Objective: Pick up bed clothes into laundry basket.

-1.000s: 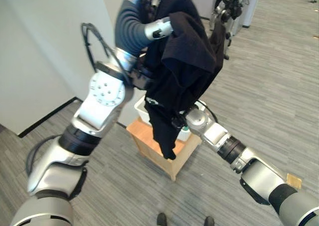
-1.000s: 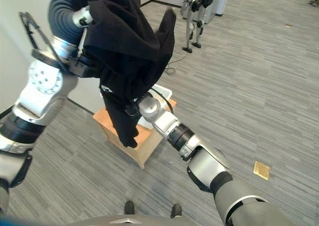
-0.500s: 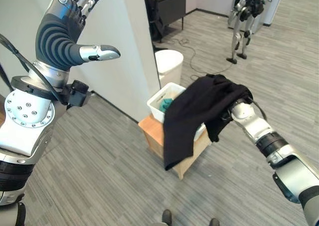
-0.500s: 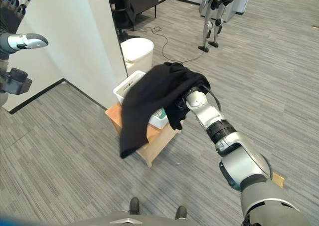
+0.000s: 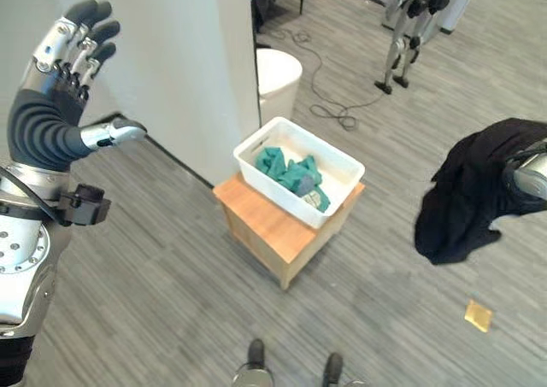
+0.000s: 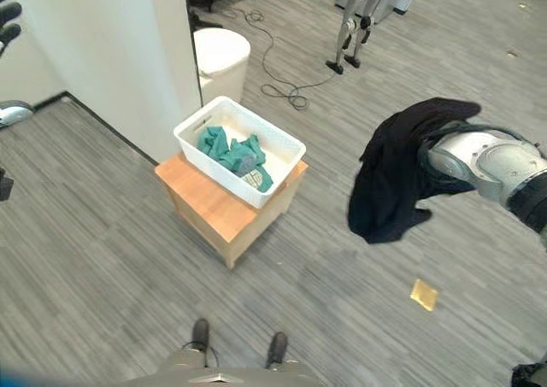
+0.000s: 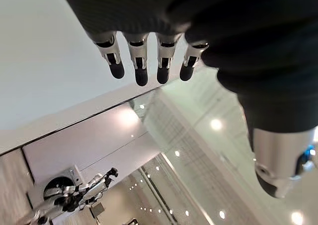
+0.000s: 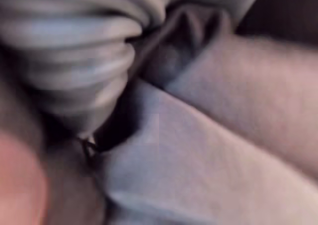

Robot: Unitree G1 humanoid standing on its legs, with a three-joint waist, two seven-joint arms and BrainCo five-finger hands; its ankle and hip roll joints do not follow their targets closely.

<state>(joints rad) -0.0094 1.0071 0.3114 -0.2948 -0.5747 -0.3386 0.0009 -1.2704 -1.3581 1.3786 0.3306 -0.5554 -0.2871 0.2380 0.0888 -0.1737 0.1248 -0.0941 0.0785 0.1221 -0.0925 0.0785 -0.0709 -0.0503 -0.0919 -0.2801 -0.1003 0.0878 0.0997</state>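
On the wood-grain floor sits a small wooden table, with a white laundry basket on its far end. Teal clothes are bunched inside the basket, with a bit of grey among them. Just behind the table is a white wall corner, and a white round bin stands beside that corner, past the basket. A black cord loops on the floor beyond the bin.

The black garment, the piece being handled, is off to the right, well apart from the basket and the table, up in the air over the floor. It drapes over the end of the right arm and hangs down in loose folds. The right hand is buried in the cloth, so can't tell whether its fingers are curled or straight. Right wrist view: cloth folds pressed right up to the camera.

The left hand is raised high at the left, against the white wall, holding nothing, fingers straight and together, thumb stuck out sideways. Released, far from basket and garment.

A small tan square lies flat on the floor below the hanging garment. Another humanoid robot stands in the background at the far side of the room.
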